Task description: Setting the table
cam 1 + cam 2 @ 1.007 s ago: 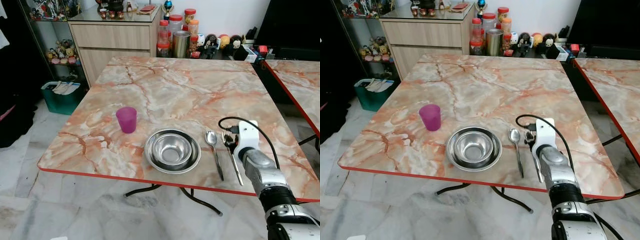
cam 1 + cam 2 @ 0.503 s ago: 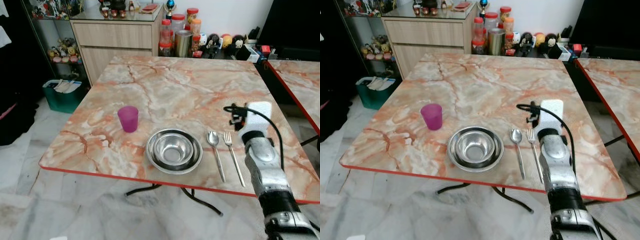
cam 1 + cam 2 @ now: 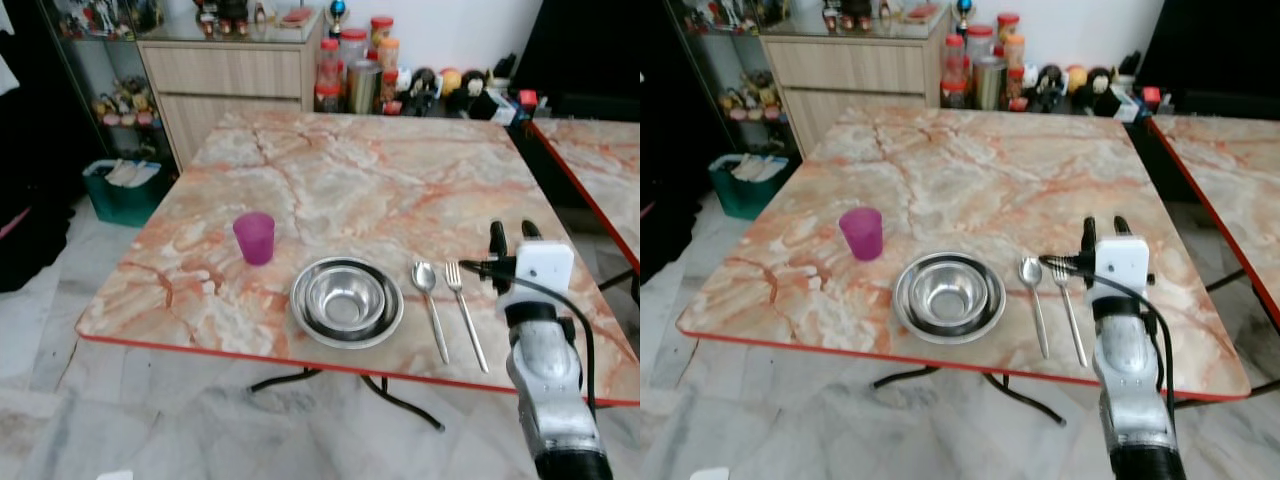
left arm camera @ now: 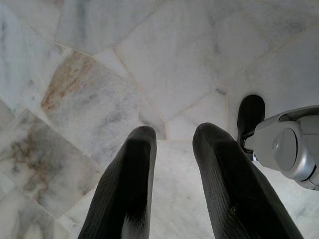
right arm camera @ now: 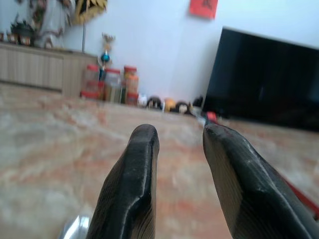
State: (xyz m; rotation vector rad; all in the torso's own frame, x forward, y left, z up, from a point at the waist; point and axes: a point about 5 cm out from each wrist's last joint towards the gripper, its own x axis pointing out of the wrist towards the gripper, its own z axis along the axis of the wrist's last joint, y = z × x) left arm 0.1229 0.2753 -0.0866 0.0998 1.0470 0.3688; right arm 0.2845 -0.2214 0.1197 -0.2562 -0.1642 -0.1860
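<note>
Since a second ago the right gripper (image 3: 511,234) has lifted off the fork (image 3: 465,313) and drawn back to the right, so the fork now lies free on the marble table (image 3: 370,170) while the gripper hovers just beside its tines, fingers pointing away from the robot, a little apart and holding nothing. From left to right along the near edge of the table, a purple plastic cup (image 3: 254,238) stands upright by itself, well apart from the rest. Next comes a steel bowl (image 3: 345,297) sitting inside a wider steel dish (image 3: 385,322). Just to the right of the dish lies a spoon (image 3: 430,303), bowl end away from the robot and handle toward the red table rim. The fork lies just beside the spoon, nearly parallel, tines away, not touching it. A black cable (image 3: 1130,292) loops from the white wrist housing (image 3: 541,268) down along the silver right arm (image 3: 545,390). Beyond the far edge of the table, jars and a steel canister (image 3: 362,87) stand beside a wooden cabinet (image 3: 225,80). The left gripper (image 4: 174,174) hangs idle over the pale marble floor (image 4: 149,55), its two black fingers slightly parted and empty.
</note>
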